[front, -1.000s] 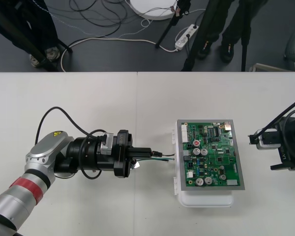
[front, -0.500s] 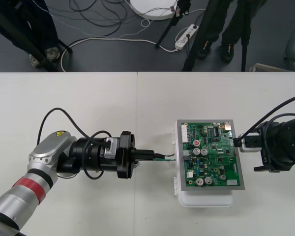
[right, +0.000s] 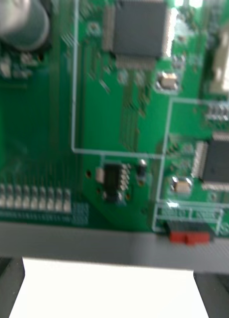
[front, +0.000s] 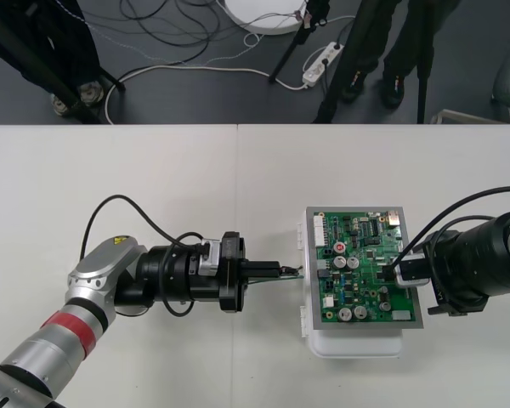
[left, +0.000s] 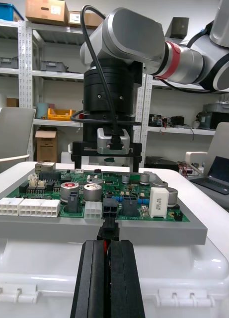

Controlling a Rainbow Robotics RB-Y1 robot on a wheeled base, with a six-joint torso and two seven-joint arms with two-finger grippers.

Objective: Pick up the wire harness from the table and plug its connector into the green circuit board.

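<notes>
Left tool [front: 282,272], pinching the plug [left: 108,231], is advancing right toward the board's [front: 365,272] left edge; plug not yet seated. Right tool [left: 107,161], spread, is moving in over its right edge.

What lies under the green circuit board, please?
A white base lies under the green circuit board; its rim shows at the board's left and near edges. The base's top beneath the board is covered, so anything there cannot be seen.
</notes>
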